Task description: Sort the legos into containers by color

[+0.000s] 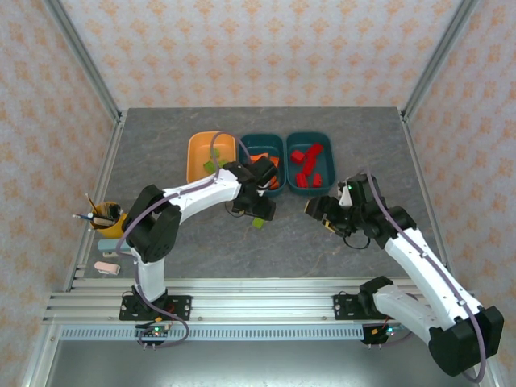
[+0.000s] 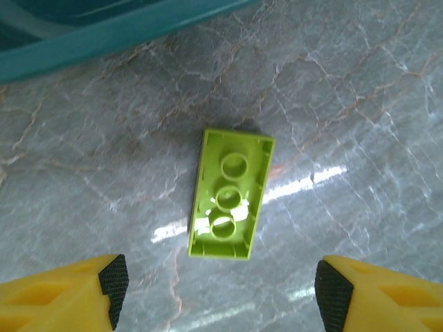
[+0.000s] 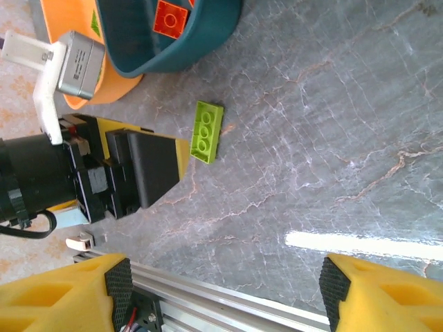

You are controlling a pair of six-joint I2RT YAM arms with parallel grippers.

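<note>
1. Lime-green lego (image 2: 230, 204) lay on the table (image 2: 360, 90), hollow side up, just outside a teal container (image 2: 104, 38).
2. Left gripper (image 2: 221, 294) hung over it, fingers (image 2: 114, 280) spread wide with nothing between them. The lego sat centred between them, slightly ahead of the tips.
3. Its long axis ran nearly across the closing line, tilted slightly, so the narrow width faced the pads.
4. Right gripper (image 3: 221, 294) was also spread and empty, well apart from the lego; the left gripper was nearer.

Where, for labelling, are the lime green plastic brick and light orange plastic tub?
Lime green plastic brick (image 2: 230, 196), left wrist view, its centre.
Light orange plastic tub (image 1: 199, 153), top external view, bare floor.
</note>
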